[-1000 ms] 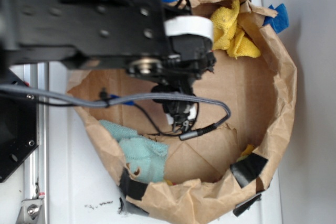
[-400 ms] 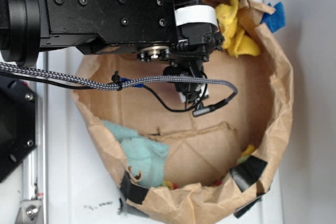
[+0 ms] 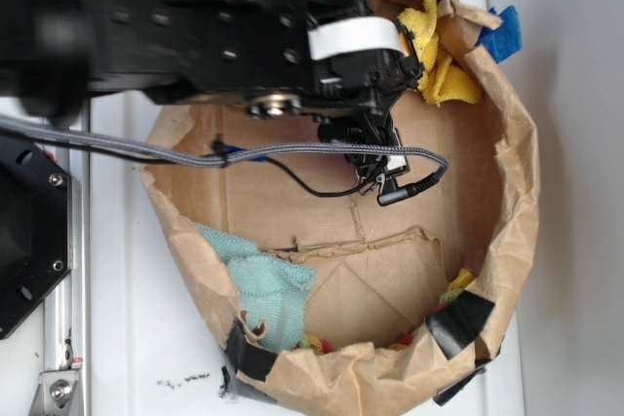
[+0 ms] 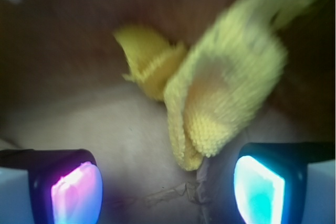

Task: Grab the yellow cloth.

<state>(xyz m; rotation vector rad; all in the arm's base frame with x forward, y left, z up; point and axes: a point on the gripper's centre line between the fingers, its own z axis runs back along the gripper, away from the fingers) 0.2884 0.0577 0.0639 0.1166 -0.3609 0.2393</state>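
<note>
Yellow cloth (image 4: 226, 95) bunched at about 1 o'clock inside the paper bag (image 3: 517, 192), claw (image 4: 168, 184) spread wide and empty just short of it, teal cloth (image 3: 268, 284) at 7 o'clock

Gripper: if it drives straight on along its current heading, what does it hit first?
Most likely the yellow cloth: it hangs ahead between the open fingers of the gripper, slightly right of centre. Depth is unclear from the blurred wrist view.

- We see a black arm (image 3: 195, 36), screws dotted across it, white band at three o'clock.
- Grey braided cable (image 3: 292, 151) crosses below.
- Our gripper (image 4: 168, 190) pads glow pink and cyan.
</note>
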